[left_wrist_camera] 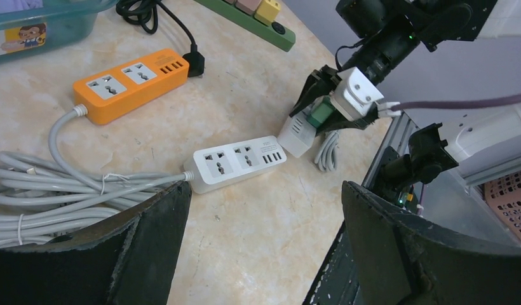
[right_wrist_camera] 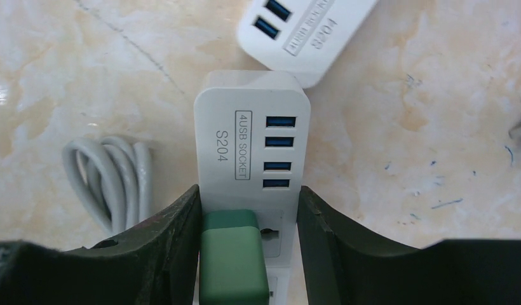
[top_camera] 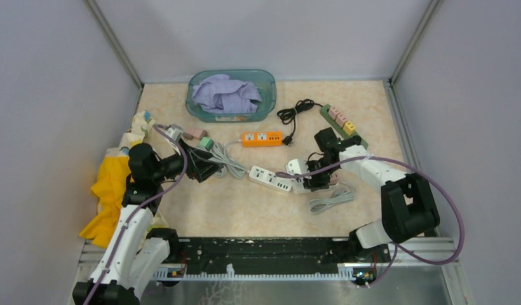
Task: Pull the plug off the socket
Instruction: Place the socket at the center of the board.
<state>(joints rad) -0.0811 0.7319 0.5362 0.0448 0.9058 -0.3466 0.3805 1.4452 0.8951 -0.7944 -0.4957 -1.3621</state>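
- Green plug (right_wrist_camera: 234, 260) sits closest, seated in the near end of the white USB socket block (right_wrist_camera: 251, 127), between the fingers of my right gripper (right_wrist_camera: 246, 210).
- Right gripper is clenched on the block, a pad against each long side. One pad looks to brush the plug too, but that is hard to say from this angle.
- Block is held tilted off the table (right_wrist_camera: 404, 127), far end touching a white power strip (right_wrist_camera: 309, 25). Grey cable coil (right_wrist_camera: 112, 178) lies just beside it.
- Left gripper (left_wrist_camera: 264, 190) is spread wide and holds nothing. It is well apart from the plug, over the strip's bundled cord (left_wrist_camera: 54, 190).
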